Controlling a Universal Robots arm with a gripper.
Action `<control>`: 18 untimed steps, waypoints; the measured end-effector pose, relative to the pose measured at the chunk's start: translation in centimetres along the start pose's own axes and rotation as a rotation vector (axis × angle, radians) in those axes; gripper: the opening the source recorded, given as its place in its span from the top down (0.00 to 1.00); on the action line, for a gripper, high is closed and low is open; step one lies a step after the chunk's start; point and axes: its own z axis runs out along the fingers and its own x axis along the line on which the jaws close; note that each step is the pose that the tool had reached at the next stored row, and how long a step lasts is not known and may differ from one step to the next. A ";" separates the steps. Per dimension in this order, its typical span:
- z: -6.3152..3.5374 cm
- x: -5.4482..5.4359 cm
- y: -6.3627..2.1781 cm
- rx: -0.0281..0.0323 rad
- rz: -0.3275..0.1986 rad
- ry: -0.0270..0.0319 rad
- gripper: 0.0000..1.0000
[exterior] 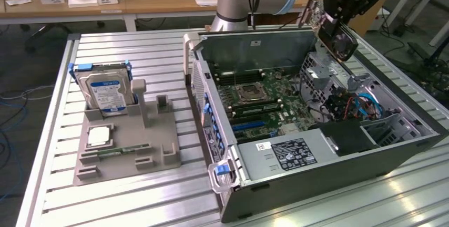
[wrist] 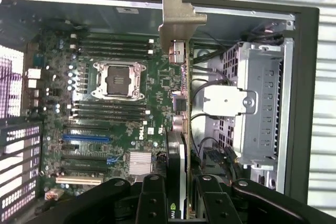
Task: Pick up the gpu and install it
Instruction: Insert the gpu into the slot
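Gripper (exterior: pixel 348 3) is clamped on the gpu (exterior: pixel 331 30), holding it up in the air over the open case (exterior: pixel 316 177), far end. In wrist view the card hangs edge-on between mobo (wrist: pixel 105 129) and drive cage (wrist: pixel 257 103), lying across the slots' line rather than along it. So alignment looks unfinished: best keep the grip firm, card untilted and clear of the cables (wrist: pixel 210 85).

Robotics lab bench.
A slotted aluminium worktable (exterior: pixel 140 206) carries an opened black computer tower (exterior: pixel 337 179) and a grey parts stand (exterior: pixel 119 164); cluttered wooden desks (exterior: pixel 140 3) stand behind.
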 end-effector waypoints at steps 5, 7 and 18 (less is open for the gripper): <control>0.03 0.0 0.00 -0.0015 -0.081 0.0067 0.73; 0.05 0.0 0.00 -0.0023 -0.116 0.0096 0.73; 0.18 0.0 -0.01 -0.0091 -0.441 0.0362 0.73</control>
